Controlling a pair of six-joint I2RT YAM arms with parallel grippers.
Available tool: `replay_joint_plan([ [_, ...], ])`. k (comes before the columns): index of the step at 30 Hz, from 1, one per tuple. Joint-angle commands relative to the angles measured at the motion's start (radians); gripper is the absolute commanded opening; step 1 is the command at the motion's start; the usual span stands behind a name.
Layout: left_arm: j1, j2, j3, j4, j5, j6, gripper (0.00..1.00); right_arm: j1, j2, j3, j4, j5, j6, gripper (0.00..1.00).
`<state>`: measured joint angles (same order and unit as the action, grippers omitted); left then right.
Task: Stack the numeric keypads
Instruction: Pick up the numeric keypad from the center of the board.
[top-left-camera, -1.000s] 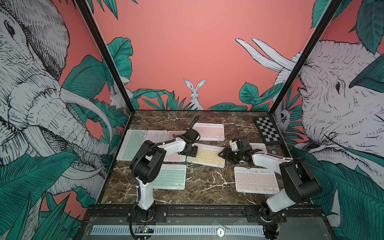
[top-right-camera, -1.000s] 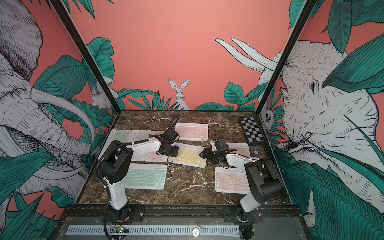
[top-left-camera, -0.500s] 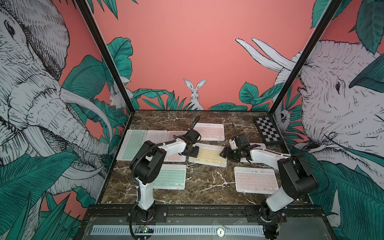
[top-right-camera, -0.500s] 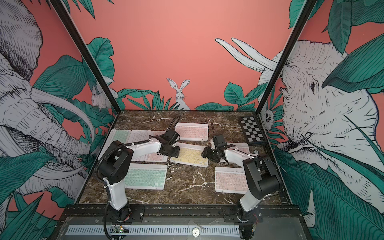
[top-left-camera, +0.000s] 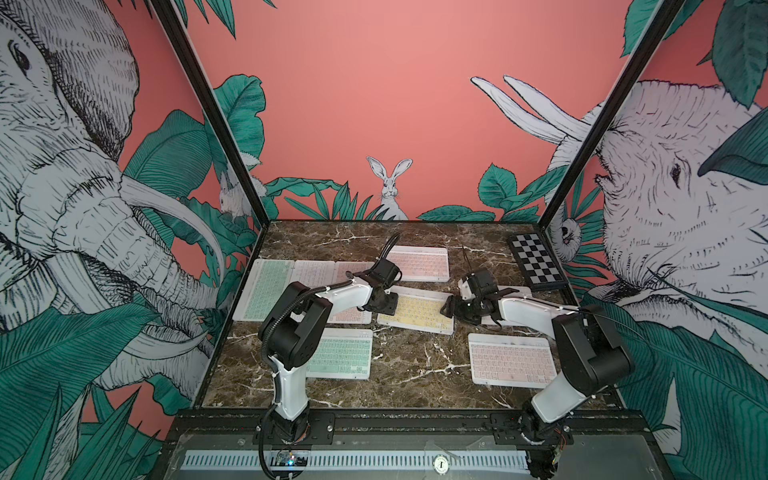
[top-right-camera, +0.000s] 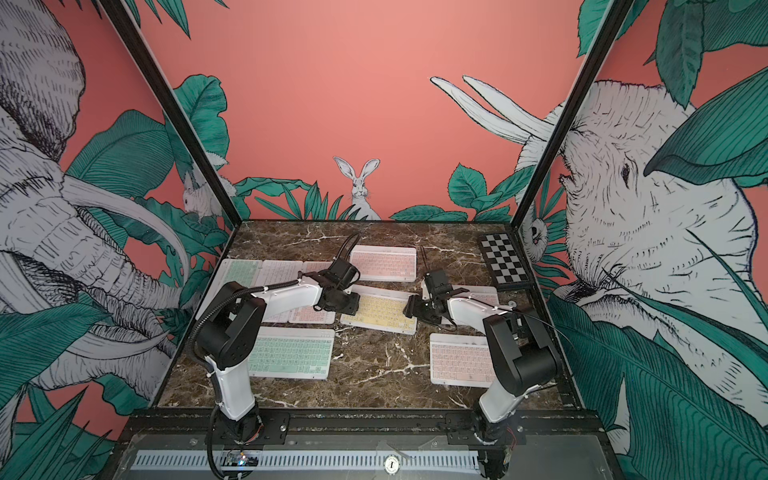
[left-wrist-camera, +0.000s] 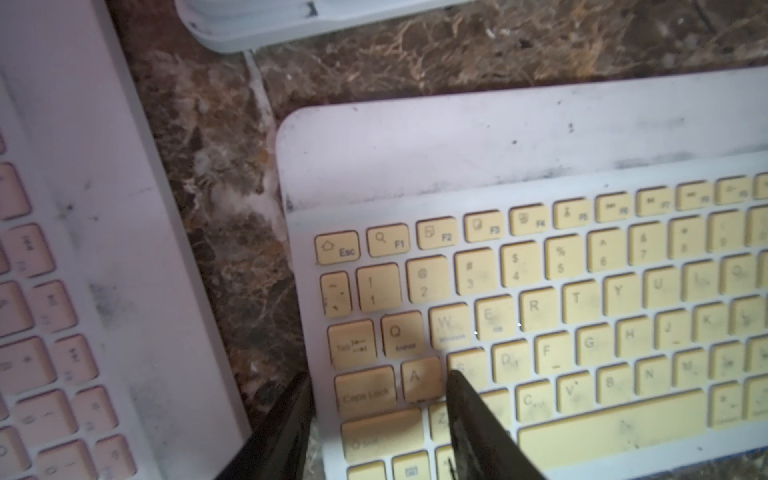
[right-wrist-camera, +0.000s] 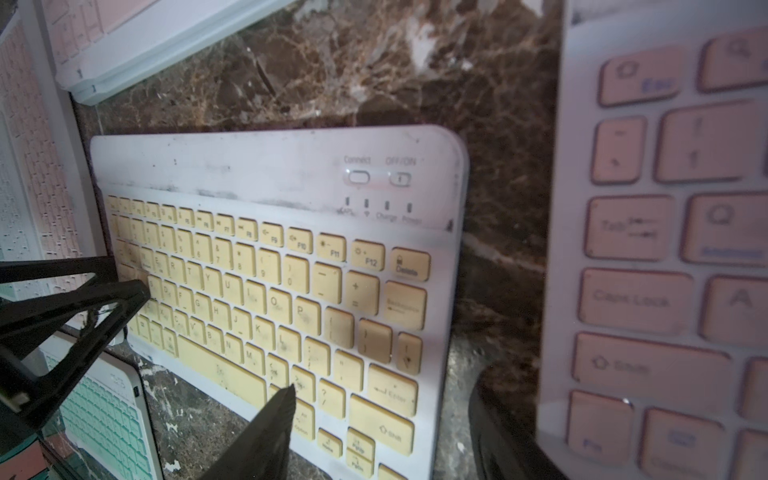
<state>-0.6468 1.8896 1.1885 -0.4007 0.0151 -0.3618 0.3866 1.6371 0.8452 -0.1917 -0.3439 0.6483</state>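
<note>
The yellow keypad (top-left-camera: 422, 311) sits in the mid of the brown marble table (top-left-camera: 415, 382), & both arms reach in to it, one at each short end. The left gripper (left-wrist-camera: 380, 419) is at the end w/ the Esc & Caps Lock keys. Its fingers (left-wrist-camera: 473, 419) are about half open & not pinched shut on that end. One black finger lies on top of the keys nr A & S, the other is low at the outer edge, partly hidden. The right gripper (right-wrist-camera: 384, 386) is at the other end, by the Enter & Shift keys. Its fingers are spread wide & hold nothing. One tip hangs over the keys nr the "?" key. The other is down past the edge, over the bare strip of table btw the yellow keypad & the close pink keypad (right-wrist-camera: 665, 257) under the right arm. Can't tell if those tips touch anything. More lie around: the far pink keypad (top-left-camera: 419, 264) at the back, the front mint keypad (top-left-camera: 343, 353) by the left arm, the front pink keypad (top-left-camera: 511, 359) by the right arm, & the side row of keypads (top-left-camera: 266, 286) along the left wall. A checkered board (top-left-camera: 536, 262) sits in the far right corner.
</note>
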Motion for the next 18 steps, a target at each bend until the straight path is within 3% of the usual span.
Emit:
replay_joint_plan([
  [1, -0.015, 0.019, -0.050, -0.073, 0.039, 0.005, 0.54, 0.017, 0.033, -0.017, 0.041, -0.039, 0.036, 0.66],
  [11, -0.034, 0.020, -0.055, -0.079, 0.051, 0.021, 0.53, 0.012, 0.022, -0.087, 0.341, -0.242, 0.136, 0.66],
  [18, -0.039, 0.017, -0.066, -0.073, 0.062, 0.020, 0.53, -0.009, -0.002, -0.131, 0.454, -0.319, 0.178, 0.65],
])
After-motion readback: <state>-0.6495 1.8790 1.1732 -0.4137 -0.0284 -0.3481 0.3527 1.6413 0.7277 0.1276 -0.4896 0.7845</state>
